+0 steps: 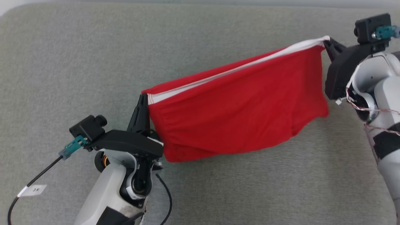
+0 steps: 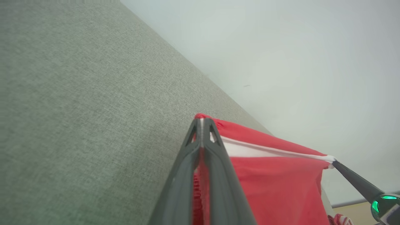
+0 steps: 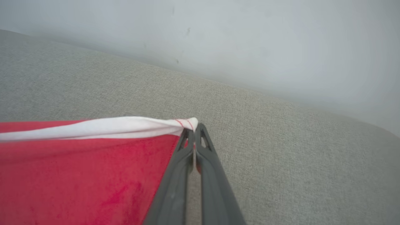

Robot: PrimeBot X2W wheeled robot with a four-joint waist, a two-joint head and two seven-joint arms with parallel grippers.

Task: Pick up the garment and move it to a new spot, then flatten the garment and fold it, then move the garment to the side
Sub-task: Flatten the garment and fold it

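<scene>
One white-banded red garment [image 1: 237,115] hangs between two grippers, left gripper [image 1: 144,97] and right gripper [image 1: 327,43] each clamped on a top corner, its bunched bottom hiding its shape.

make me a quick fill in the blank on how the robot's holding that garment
1. The garment is mostly ____ in colour.
2. The band along its top edge is ____.
3. The left jaws and the right jaws are each ____ on a top corner of it.
4. In the head view, the corner nearer the top of the picture is held by the ____ jaws.
Missing words: red; white; shut; right.
</scene>
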